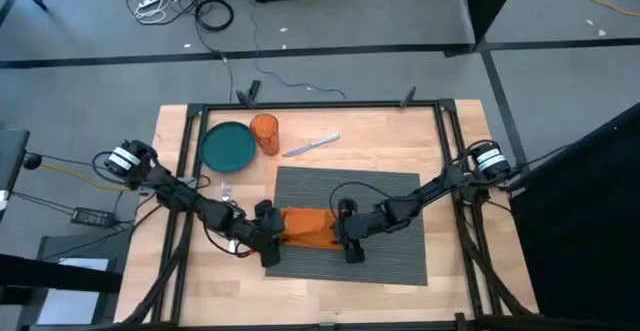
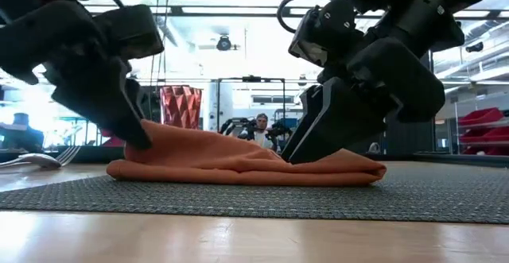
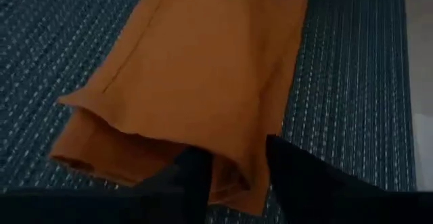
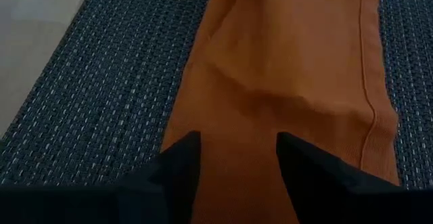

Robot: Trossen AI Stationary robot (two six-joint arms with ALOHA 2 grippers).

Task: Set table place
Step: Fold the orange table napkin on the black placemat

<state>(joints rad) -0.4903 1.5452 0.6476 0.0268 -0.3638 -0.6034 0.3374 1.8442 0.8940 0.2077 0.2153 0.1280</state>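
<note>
Both claws meet at a folded orange napkin (image 1: 307,227) lying on the dark grey ribbed placemat (image 1: 385,256), which sits on the near half of the wooden desk (image 1: 380,136). Seen from above, the left claw (image 1: 268,233) is at the napkin's left end and the right claw (image 1: 347,233) at its right end, apparently so the cloth can be managed from both sides at once. A teal plate (image 1: 228,146), an orange cup (image 1: 265,132), a knife (image 1: 311,145) and a fork (image 1: 226,188) wait off the mat toward the far left, so the place looks barely begun. From desk height, each claw's dark tips touch the napkin (image 2: 238,161) where it rests flat on the placemat (image 2: 429,191); a person sits far behind. Looking past the left claw (image 3: 233,176), its fingers (image 3: 298,176) are parted around the napkin's layered edge, one tip slipped into the fold. Looking past the right claw (image 4: 237,163), its fingers (image 4: 176,170) are spread, resting over the cloth, not yet pinching it.
</note>
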